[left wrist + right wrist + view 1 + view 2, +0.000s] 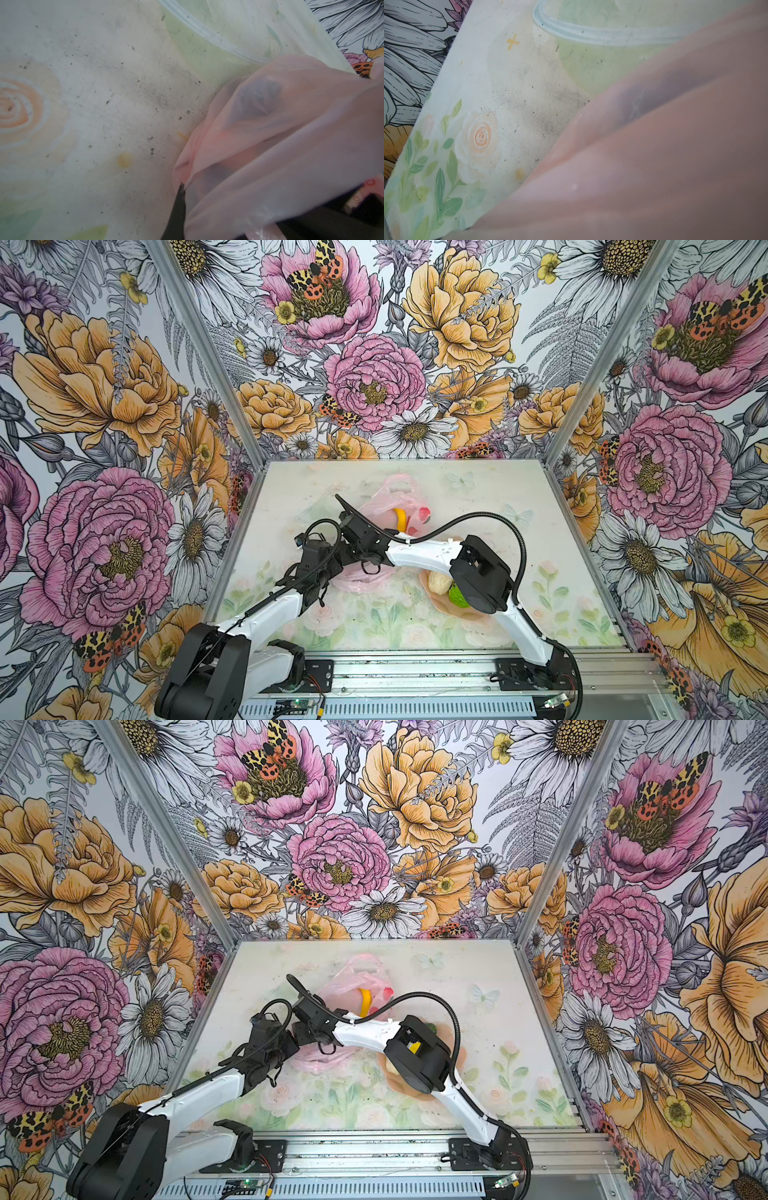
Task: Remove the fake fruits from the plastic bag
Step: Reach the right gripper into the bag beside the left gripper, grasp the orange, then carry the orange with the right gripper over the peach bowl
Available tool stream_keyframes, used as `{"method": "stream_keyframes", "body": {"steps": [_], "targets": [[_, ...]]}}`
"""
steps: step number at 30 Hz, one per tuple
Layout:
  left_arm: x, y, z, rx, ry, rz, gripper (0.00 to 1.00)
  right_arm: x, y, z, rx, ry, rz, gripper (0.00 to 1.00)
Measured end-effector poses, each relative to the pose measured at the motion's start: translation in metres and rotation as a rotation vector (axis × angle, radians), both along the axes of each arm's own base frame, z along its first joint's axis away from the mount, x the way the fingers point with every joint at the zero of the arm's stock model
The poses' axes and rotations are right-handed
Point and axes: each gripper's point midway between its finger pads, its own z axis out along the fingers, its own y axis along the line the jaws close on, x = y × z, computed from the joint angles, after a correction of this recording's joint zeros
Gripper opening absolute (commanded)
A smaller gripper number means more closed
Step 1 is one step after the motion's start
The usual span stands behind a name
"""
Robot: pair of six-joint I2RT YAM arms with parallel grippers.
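In both top views the plastic bag (390, 497) is lying crumpled on the bench (286, 489). It is stretching from the centre toward 12 o'clock, with its loop handles pointing at 12. A yellow banana (401, 519) is showing among the pink folds on the bag's 2 o'clock side, beside red printed marks.

The left gripper (332, 570) is reaching in from 7 o'clock and is pressed together, pinching a fold at the bag's 6 o'clock end. In the left wrist view only one black finger (179, 205) is showing, and the film is draping over the rest. Through that film a dark purplish lump, apparently the grape bunch (257, 99), is sitting inside the bag.

The right arm is crossing from 4 o'clock over to the middle of the bench. The right gripper (353, 526) is sitting at the bag's 8 o'clock edge, just beside the left one. Its fingers are hiding under the wrist and the film, so it cannot be told whether they are spread or closed. In the right wrist view, blurred pink film is filling half the picture, with the same dark lump shining through.

A peach-pink dish (451, 612) is resting at 4 o'clock from the centre, partly under the right arm's elbow. A cream pear (440, 581) and a bumpy green fruit (459, 596) are lying in it, touching each other, outside the bag.
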Motion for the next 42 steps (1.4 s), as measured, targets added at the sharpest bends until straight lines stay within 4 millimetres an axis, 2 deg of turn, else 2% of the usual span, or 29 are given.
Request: {"method": "stream_keyframes", "body": {"steps": [6,15,23,35,42], "targets": [[0.000,0.000,0.000,0.000,-0.001,0.000,0.02,0.004,-0.002,0.000,-0.017,-0.022,-0.005,0.49],[0.000,0.000,0.000,0.000,0.000,0.000,0.02,0.007,-0.011,0.002,-0.038,-0.041,-0.021,0.41],[-0.002,0.001,0.001,0.002,0.002,0.001,0.02,0.012,-0.033,0.008,-0.059,-0.050,-0.051,0.41],[-0.004,0.001,-0.003,0.018,0.027,-0.008,0.02,0.019,-0.068,0.029,-0.048,-0.060,-0.100,0.41],[0.011,0.000,0.007,0.047,0.032,-0.024,0.02,0.010,-0.084,0.040,-0.009,-0.052,-0.099,0.41]]}}
